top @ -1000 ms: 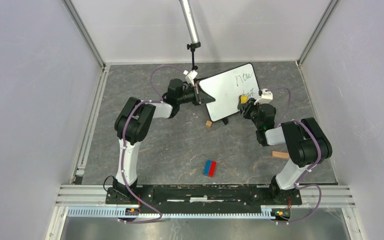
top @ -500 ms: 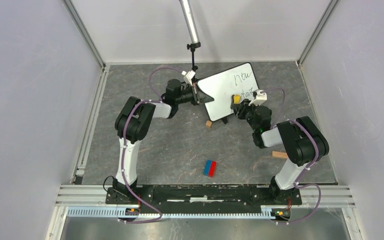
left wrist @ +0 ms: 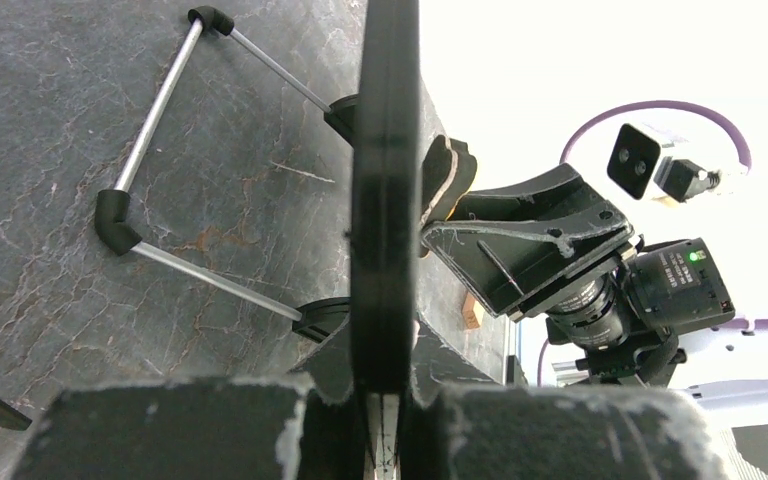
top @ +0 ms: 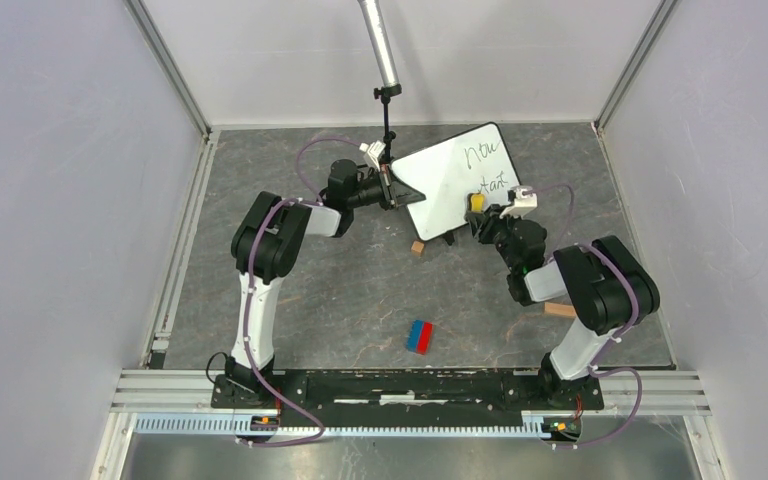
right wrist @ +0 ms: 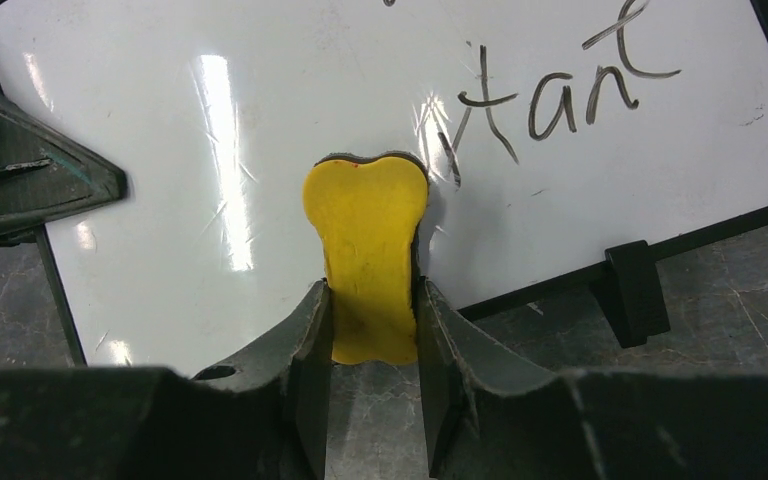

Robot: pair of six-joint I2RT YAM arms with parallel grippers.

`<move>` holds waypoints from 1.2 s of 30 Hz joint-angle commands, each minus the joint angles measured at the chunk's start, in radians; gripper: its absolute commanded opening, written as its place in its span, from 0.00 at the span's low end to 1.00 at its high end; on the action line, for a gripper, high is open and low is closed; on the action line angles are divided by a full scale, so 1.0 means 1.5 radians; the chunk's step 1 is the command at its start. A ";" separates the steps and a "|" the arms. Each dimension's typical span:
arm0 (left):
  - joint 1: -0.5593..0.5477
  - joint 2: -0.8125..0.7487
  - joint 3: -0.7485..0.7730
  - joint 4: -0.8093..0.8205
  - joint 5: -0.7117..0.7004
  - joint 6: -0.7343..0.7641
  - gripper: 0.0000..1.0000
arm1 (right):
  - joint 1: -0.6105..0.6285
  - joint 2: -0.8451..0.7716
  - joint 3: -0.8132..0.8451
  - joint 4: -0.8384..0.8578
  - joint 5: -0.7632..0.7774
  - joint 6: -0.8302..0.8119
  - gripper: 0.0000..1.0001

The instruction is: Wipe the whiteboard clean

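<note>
Now | one whiteboard (top: 450, 185), left hand (top: 392, 187) clamps its edge | right hand (right wrist: 372, 310) grips one yellow eraser (right wrist: 368, 230)

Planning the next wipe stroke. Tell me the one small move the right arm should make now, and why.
Probably slide the eraser to the right in the right wrist view, across the lower word. The right gripper is shut on the eraser, which sits against the whiteboard just left of that handwriting; the left gripper clamps the board's edge, steadying it.

White arms (top: 257, 312), black joints (top: 268, 240), purple cables (top: 310, 150), scuffed black hands (right wrist: 370, 305).
</note>
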 commanded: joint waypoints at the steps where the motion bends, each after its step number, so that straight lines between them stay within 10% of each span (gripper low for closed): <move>1: 0.021 0.025 -0.007 -0.052 0.009 -0.088 0.02 | 0.002 -0.008 -0.022 -0.003 0.025 -0.015 0.18; 18: 0.020 0.024 -0.004 -0.063 0.014 -0.076 0.02 | 0.045 -0.001 0.002 -0.028 0.020 -0.018 0.18; 36: 0.010 -0.007 0.000 -0.180 -0.041 0.034 0.02 | 0.022 0.041 0.217 -0.358 0.163 -0.090 0.19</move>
